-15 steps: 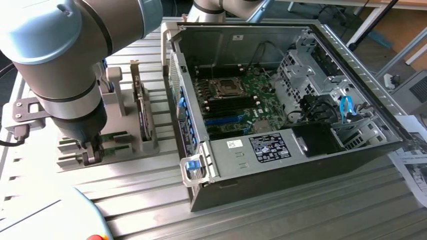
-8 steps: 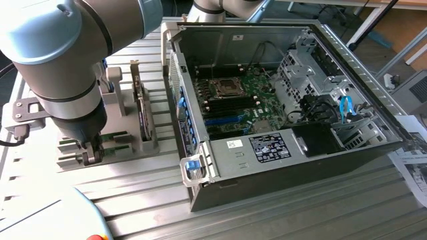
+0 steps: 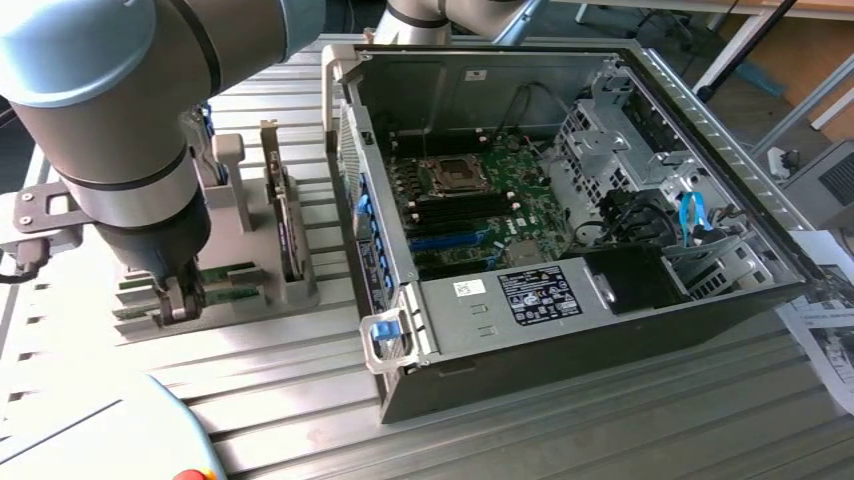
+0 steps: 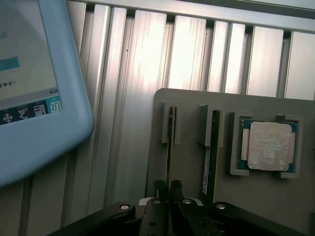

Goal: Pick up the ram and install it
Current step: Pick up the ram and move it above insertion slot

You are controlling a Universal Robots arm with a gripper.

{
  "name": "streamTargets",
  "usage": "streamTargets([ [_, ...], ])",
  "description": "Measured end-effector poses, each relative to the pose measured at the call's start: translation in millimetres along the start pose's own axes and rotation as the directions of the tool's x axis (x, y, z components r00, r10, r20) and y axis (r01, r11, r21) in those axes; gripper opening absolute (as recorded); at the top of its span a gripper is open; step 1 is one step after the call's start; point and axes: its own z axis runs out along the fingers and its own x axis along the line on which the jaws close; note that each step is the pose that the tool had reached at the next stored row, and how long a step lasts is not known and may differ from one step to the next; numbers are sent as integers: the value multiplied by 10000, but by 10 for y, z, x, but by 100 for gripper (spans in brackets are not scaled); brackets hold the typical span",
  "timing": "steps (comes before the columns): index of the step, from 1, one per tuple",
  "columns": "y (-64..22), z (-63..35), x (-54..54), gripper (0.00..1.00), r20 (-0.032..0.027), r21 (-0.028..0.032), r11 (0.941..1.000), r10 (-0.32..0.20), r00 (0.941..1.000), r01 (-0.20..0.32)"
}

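The ram [image 4: 170, 140] is standing on edge in a slot of the grey holder tray [image 4: 192, 98], with a second stick [image 4: 215, 147] just beside it. Its long axis is running straight away from the gripper [image 4: 168, 187]. The gripper is sitting directly over the ram's near end, fingers [image 4: 160, 188] drawn narrow but not yet pinching its two faces. The ram is sitting seated in its slot.

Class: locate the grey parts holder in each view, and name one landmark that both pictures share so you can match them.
Exterior view: the grey holder lies at the exterior view's left, beside the open computer case, under the gripper.
Wrist view: the grey holder lies below the gripper, with the ram on edge in a slot and a processor chip in a recess.
Shared landmark: the gripper, poised over the holder.
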Motion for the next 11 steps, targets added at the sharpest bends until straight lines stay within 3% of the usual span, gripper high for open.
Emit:
streamTargets([
  [11, 12, -257, -6, 15, 0, 0, 10000, 0, 10000, 0],
])
